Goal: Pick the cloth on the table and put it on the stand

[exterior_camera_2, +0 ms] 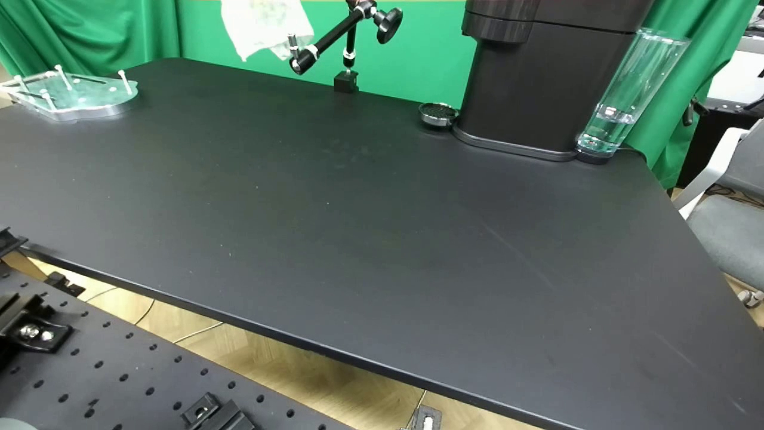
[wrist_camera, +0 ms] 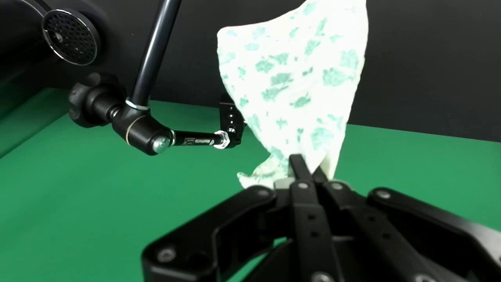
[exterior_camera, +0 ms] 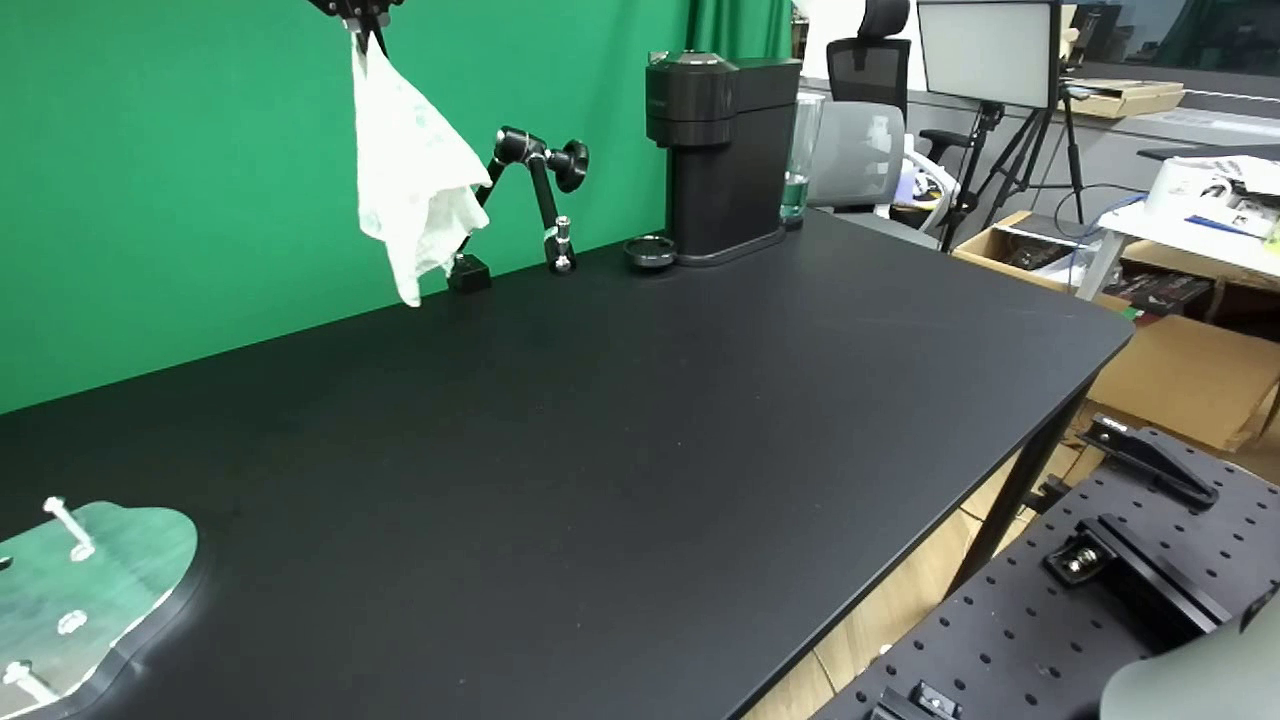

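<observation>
The cloth [exterior_camera: 410,170] is white with green spots and hangs in the air from my gripper [exterior_camera: 368,38], its lower tip pointing down. In the wrist view the fingers of the gripper [wrist_camera: 308,164] are closed together on one end of the cloth [wrist_camera: 297,78]. The stand [exterior_camera: 545,195] is a black jointed arm at the table's back edge. The cloth overlaps it in both exterior views; I cannot tell if they touch. In an exterior view the stand [exterior_camera_2: 334,37] is beside the cloth [exterior_camera_2: 262,24], and the gripper is out of frame. In the wrist view the stand [wrist_camera: 152,51] is left of the cloth.
A black coffee machine [exterior_camera: 720,170] with a clear water tank [exterior_camera: 800,150] stands at the back of the black table [exterior_camera: 640,420]. A small round drip tray [exterior_camera: 650,252] sits before it. A clear plate with white pegs [exterior_camera_2: 89,98] lies at the far end. A green backdrop [exterior_camera: 180,200] rises behind.
</observation>
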Controlling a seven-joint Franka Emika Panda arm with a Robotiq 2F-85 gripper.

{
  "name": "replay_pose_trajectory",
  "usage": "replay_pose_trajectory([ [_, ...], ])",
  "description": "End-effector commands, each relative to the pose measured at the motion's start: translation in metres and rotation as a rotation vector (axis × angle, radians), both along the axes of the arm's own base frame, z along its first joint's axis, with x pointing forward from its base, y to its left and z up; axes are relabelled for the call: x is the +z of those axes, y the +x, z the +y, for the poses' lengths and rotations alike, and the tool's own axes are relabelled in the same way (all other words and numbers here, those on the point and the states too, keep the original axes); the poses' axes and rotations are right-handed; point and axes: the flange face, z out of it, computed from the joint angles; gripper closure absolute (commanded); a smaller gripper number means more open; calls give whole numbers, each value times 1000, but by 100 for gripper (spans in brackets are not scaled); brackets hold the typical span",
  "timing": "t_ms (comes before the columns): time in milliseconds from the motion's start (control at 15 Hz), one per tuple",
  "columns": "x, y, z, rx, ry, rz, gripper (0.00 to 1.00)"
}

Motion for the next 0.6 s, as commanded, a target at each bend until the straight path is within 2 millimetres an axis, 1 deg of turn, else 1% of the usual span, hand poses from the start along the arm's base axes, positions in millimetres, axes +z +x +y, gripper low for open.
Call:
replay_pose_trajectory([
  [0, 9, -3, 6, -71, -10, 9, 100],
  [133, 8, -9, 7, -104, -5, 29, 100],
  [333, 7, -22, 17, -146, 22, 58, 100],
  [533, 9, -27, 24, -187, 40, 61, 100],
])
